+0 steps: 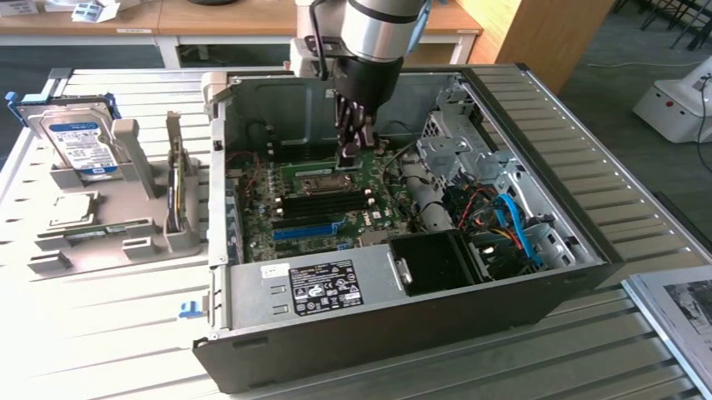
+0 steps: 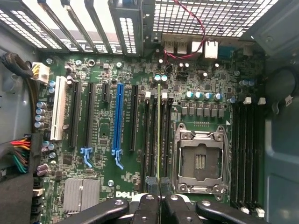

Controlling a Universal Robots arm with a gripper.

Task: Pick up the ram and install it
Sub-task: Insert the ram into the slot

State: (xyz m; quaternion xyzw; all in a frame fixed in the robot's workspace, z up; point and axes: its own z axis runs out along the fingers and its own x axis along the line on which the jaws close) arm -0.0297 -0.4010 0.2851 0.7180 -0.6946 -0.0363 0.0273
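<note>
My gripper reaches down into the open computer case, over the motherboard. It is shut on the ram, which appears edge-on in the wrist view as a thin green strip running away from the fingers. The stick stands upright in line with the long black memory slots beside the empty processor socket. Whether its lower edge sits in a slot, I cannot tell. In the exterior view a bit of the ram shows below the fingertips, near the socket.
A grey parts holder on the exterior view's left carries a blue-labelled hard drive and a square processor chip. Inside the case are the power supply, a black shroud, blue cables and red wires.
</note>
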